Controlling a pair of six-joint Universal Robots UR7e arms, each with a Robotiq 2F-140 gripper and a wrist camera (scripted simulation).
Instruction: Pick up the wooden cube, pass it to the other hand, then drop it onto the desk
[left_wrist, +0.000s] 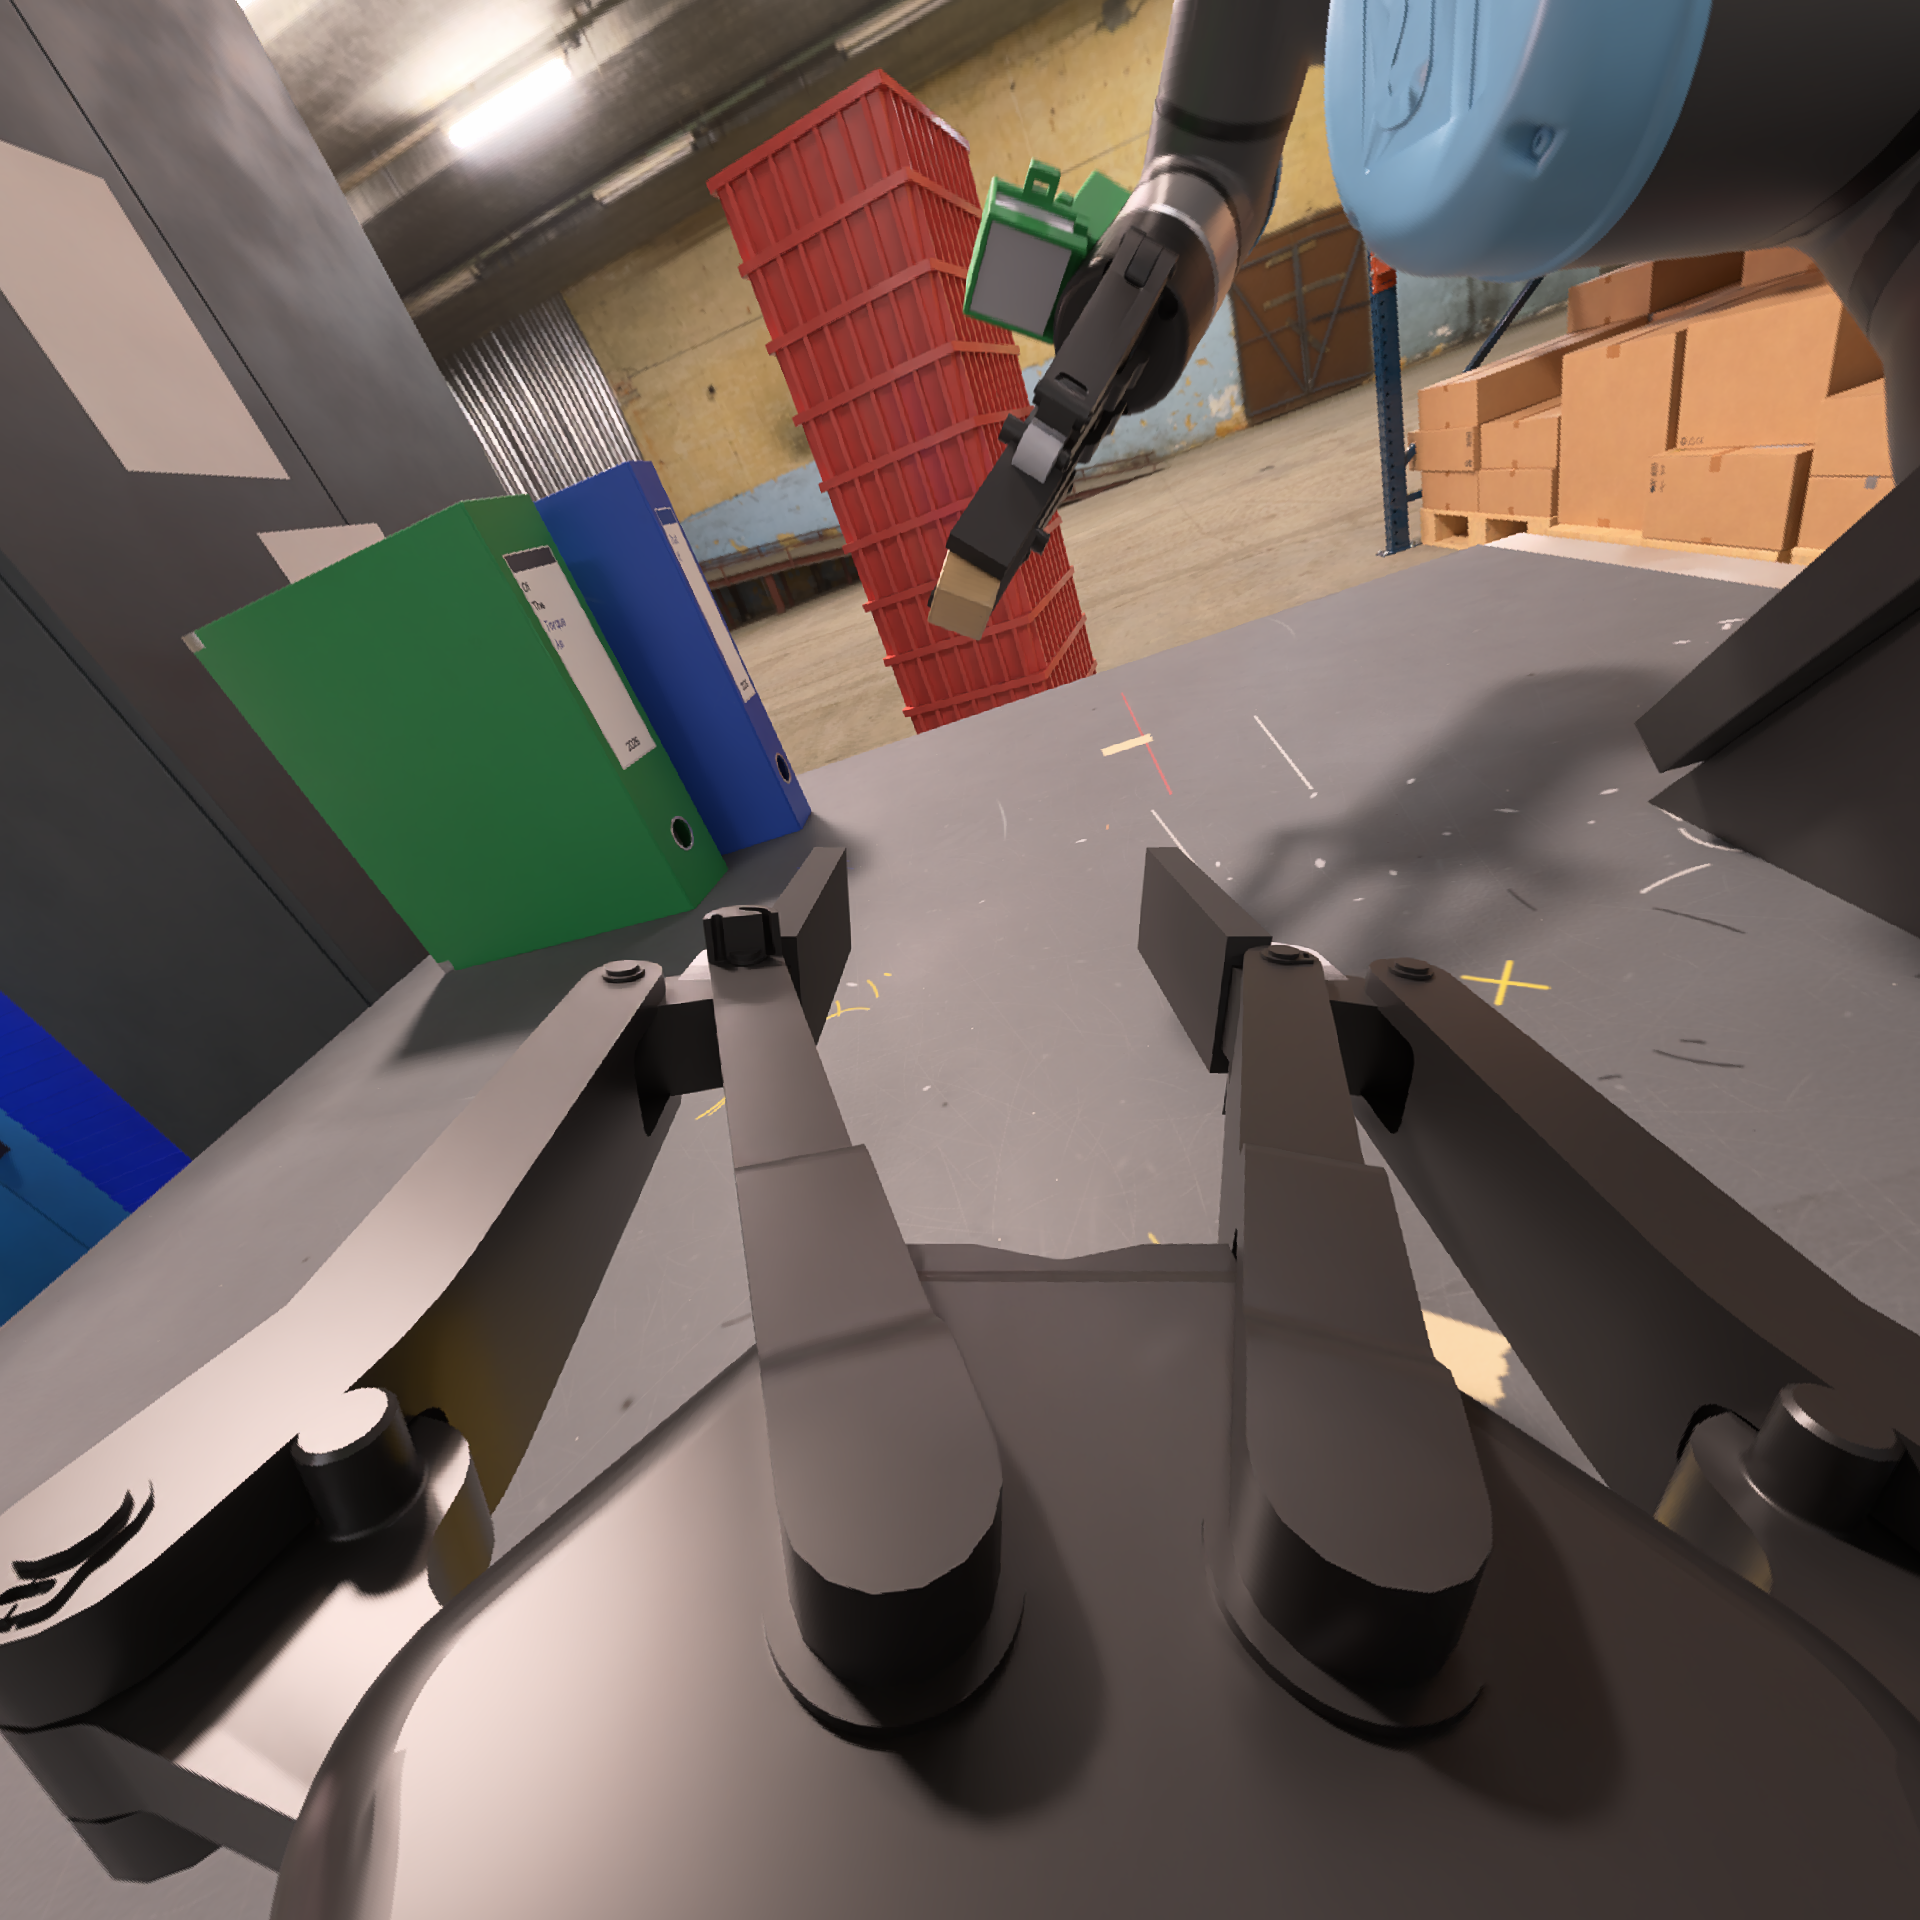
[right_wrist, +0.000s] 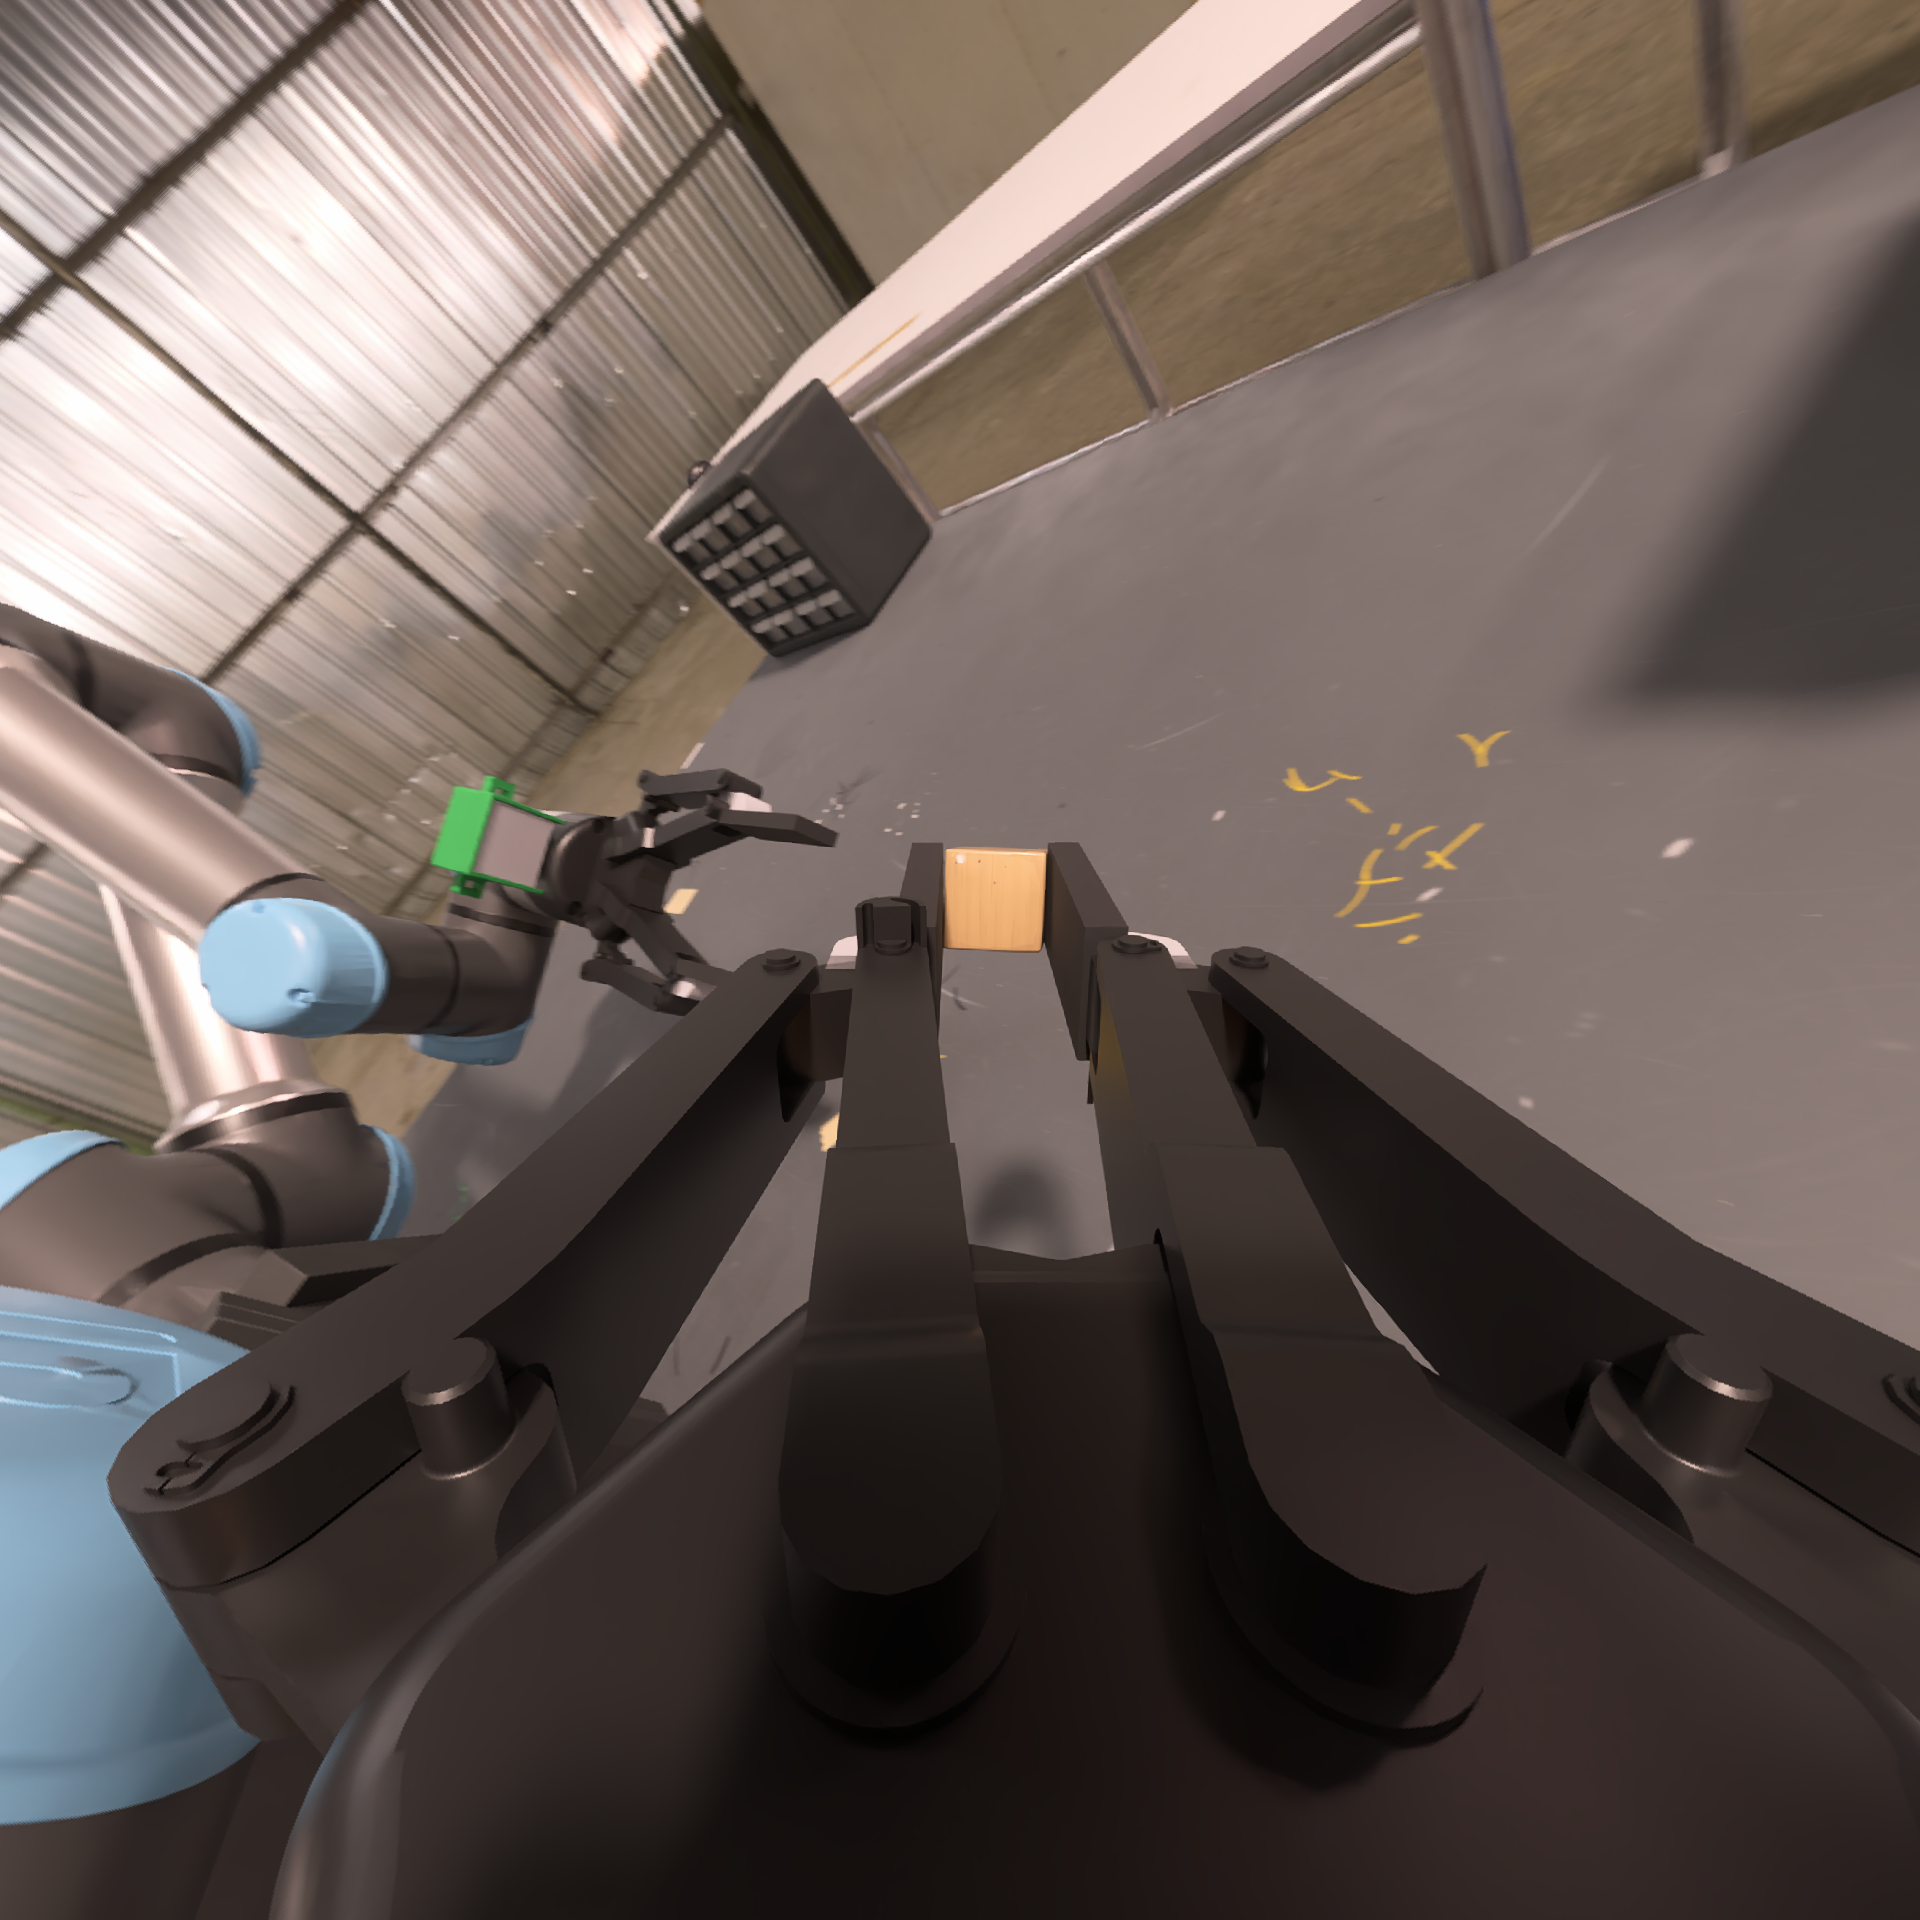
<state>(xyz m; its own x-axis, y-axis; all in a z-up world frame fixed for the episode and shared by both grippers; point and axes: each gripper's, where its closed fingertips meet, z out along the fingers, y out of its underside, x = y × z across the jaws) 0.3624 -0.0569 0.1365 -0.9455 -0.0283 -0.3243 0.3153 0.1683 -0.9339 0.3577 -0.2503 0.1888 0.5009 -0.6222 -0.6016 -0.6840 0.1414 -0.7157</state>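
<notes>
In the left wrist view, I am looking along my left gripper (left_wrist: 992, 935). Its two fingers are standing wide apart and nothing is between them. It is hanging low over the grey desk (left_wrist: 1039, 1091). A green folder (left_wrist: 447, 727) and a blue folder (left_wrist: 665, 644) are leaning just beside it, at the desk's edge on that side. Farther off, toward the far edge, my right gripper (left_wrist: 971, 597) is up in the air, and the wooden cube (left_wrist: 961, 603) is sitting at its tip. A red stack of crates (left_wrist: 904, 416) is standing past the far edge.

In the right wrist view, I am seeing the same cube (right_wrist: 992, 899) much better. The two pads of my right gripper (right_wrist: 992, 894) are squeezing it, one on each side, so it is held tight and is off the desk (right_wrist: 1351, 623). My left gripper (right_wrist: 717, 894) is showing off to the side, open and apart from the cube. A dark box with little squares (right_wrist: 800, 530) is sitting near a far corner.

I think the picking up is done and I am starting the pass. Next, I think I need to bring the open left gripper around the cube's free sides, line it up straight, close it, and only then let go with the right one.
</notes>
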